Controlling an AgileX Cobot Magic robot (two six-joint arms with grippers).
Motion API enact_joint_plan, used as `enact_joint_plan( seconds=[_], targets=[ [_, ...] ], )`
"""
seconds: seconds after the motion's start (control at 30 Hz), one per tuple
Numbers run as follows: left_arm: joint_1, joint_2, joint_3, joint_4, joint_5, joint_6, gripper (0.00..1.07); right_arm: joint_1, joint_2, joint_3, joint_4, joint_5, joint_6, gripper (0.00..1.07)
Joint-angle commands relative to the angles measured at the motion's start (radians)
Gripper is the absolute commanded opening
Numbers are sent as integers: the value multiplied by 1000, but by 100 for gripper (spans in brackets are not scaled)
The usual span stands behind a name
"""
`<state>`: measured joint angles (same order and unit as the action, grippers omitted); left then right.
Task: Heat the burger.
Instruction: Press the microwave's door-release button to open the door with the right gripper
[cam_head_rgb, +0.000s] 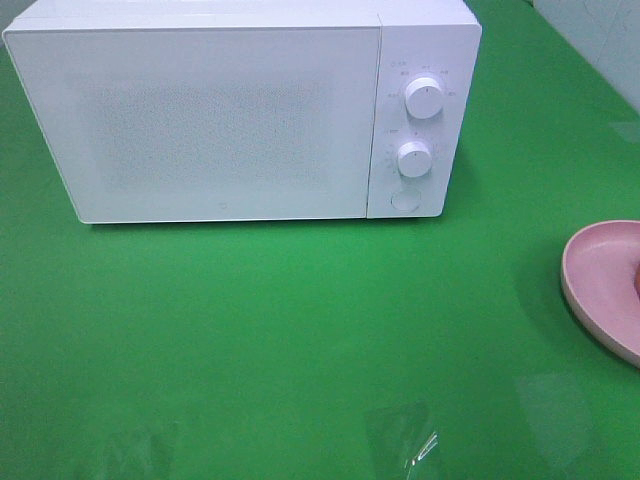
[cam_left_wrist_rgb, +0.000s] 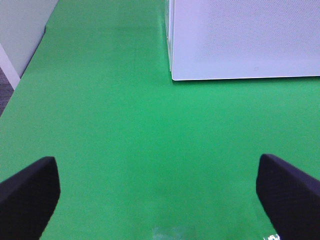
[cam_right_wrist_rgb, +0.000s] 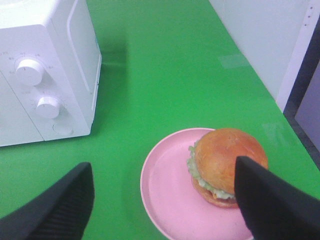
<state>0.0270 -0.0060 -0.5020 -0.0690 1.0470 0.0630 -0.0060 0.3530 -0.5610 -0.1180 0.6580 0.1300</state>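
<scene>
Two spread jaws, one shut door

Green desk (cam_head_rgb: 300, 330) carries the white microwave (cam_head_rgb: 200, 120) at the back, its door closed. Well to its right, the pink plate (cam_right_wrist_rgb: 167, 200) lies towards the desk's right side. The burger (cam_right_wrist_rgb: 226, 160) sits on it, off centre. Left jaws hang spread wide over bare desk near the microwave's left corner, holding nothing. Right jaws are spread above the plate and burger, also empty.

Three things could go wrong from here. Pinching the bun could squash it or shear the layers apart. Lifting by the plate rim could tip the off-centre burger off. Carrying it over before the round door button (cam_head_rgb: 404, 200) is pressed would mean bumping the closed door.
</scene>
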Motion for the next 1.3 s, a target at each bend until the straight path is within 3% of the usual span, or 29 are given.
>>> enact_joint_plan(
  seconds=[0.03,0.47,1.3],
  targets=[
    [-6,-19,2,-6,-8,-5,100,-3,50,-5,-11,-83,-7,76],
    [-6,-19,2,-6,-8,-5,100,-3,328,-5,-57,-389,-7,76],
    [-6,-19,2,-6,-8,-5,100,-3,629,5,-54,-860,-7,76]
  ],
)
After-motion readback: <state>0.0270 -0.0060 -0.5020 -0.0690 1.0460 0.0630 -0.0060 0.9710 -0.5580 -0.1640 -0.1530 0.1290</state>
